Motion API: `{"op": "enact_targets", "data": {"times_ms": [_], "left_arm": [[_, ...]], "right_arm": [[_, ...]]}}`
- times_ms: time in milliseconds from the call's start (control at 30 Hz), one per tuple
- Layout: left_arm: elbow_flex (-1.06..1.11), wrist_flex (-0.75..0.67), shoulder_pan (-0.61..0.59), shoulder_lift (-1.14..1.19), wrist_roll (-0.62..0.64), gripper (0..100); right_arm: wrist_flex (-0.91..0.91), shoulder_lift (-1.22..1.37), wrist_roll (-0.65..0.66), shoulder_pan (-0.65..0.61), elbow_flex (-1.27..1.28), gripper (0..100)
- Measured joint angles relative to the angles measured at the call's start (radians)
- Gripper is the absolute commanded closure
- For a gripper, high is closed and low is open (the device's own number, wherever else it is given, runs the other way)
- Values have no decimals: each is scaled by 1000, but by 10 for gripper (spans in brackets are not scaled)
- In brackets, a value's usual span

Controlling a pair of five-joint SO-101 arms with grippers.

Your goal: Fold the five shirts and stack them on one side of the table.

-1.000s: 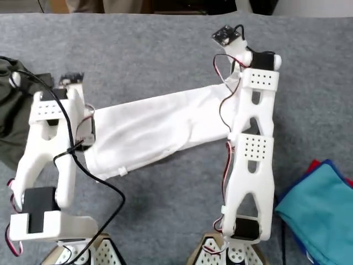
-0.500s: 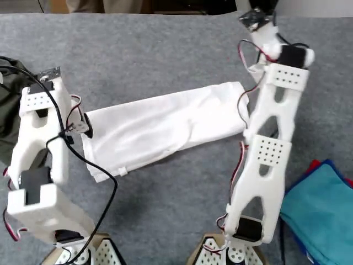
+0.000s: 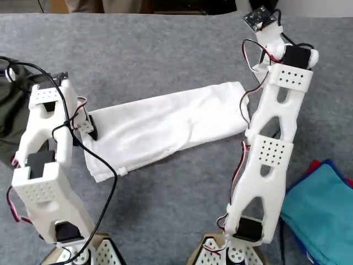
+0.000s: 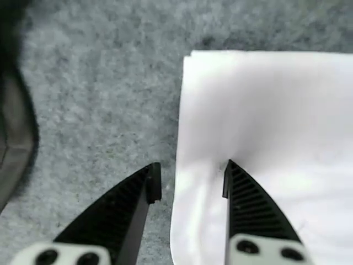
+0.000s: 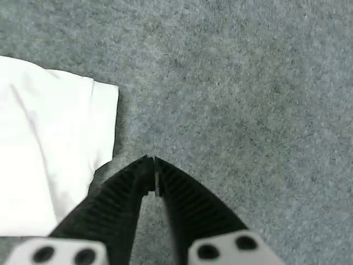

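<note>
Two pincers are standing at opposite ends of a white shirt (image 3: 165, 130), which is lying folded into a long band across the grey counter (image 3: 138, 49). At the left pincer (image 4: 191, 179) the jaws are standing apart and straddling the shirt's short edge. One finger (image 4: 245, 210) is resting over the cloth and the other over bare counter just outside the hem. This placing is probably meant to let the jaws close on the edge and carry it over for the next fold. At the right pincer (image 5: 152, 163) the jaws are lying together with nothing between them, tips pointing at bare counter, the shirt's corner just beside them and not touching. Judged from this, that arm is leaving the cloth free rather than pinning it. A dark garment (image 3: 8, 110) is lying bunched beyond the left pincer, on the side away from the white shirt. A teal cloth (image 3: 320, 204) is sitting on red and blue layers well apart from the right pincer, likely serving as the stack. The white shirt is looking part-folded, needing at least one more fold across its length.
</note>
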Motion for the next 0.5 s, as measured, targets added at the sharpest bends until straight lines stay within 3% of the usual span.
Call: {"op": "enact_targets", "data": {"times_ms": [400, 500], "left_arm": [[-86, 9, 9, 138, 66, 980], [-115, 11, 9, 161, 71, 980]], "right_arm": [[0, 0, 0, 0, 0, 994], [0, 0, 0, 0, 0, 994]]}}
